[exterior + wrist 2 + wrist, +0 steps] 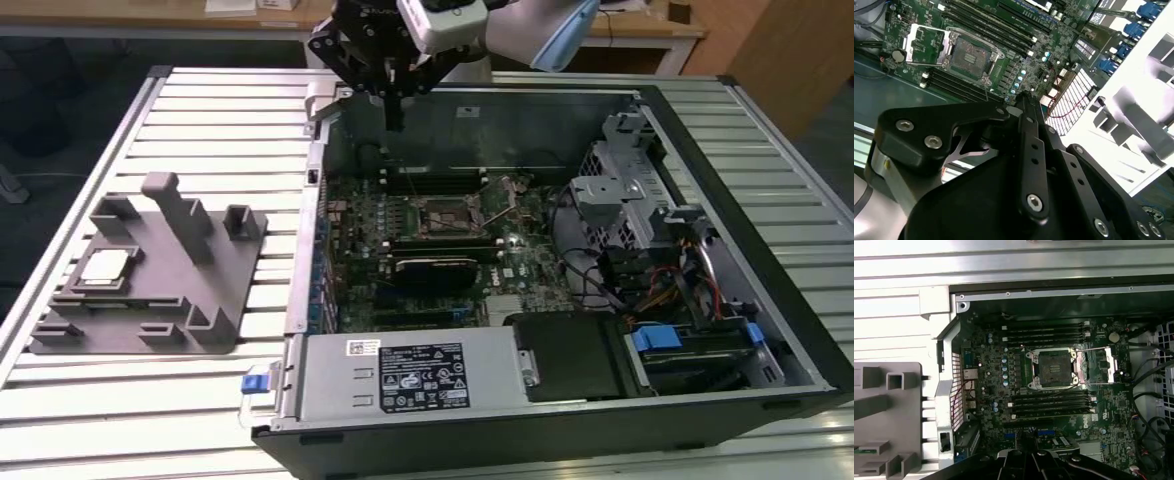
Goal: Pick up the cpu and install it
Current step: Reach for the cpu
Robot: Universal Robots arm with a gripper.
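Hovering at the far side of the open computer case [534, 425], the gripper [395, 118] points straight down from the arm [541, 35]. The arm comes in from past the table's [214, 120] far edge and is cut off by the frame almost right away. The fingers are pinched together into one thin tip, clamped on themselves and carrying nothing. That tip hangs by the case's far wall, toward its corner on the exterior view's left. How high it sits above the board I honestly can't judge.

In the second wrist view the gripper [1021, 100] and its black linkage cover most of the lower half, so whatever's under it is hidden. In the first wrist view the gripper [1026, 455] just pokes in at the edge, cut off.

The cpu [107, 268] is well apart from all that. It lies flat, silvery top up, in a recess of the grey block [154, 310], which sits on the table near its edge on the exterior view's left, just beside the case. The first wrist view cuts the grey block [889, 410] off partway.

The socket [441, 215] sits about mid-board between rows of memory slots. In the second wrist view the socket [971, 55] has its metal frame flipped open beside it, same for the socket [1054, 367] in the first wrist view. The contacts are too small to make out.
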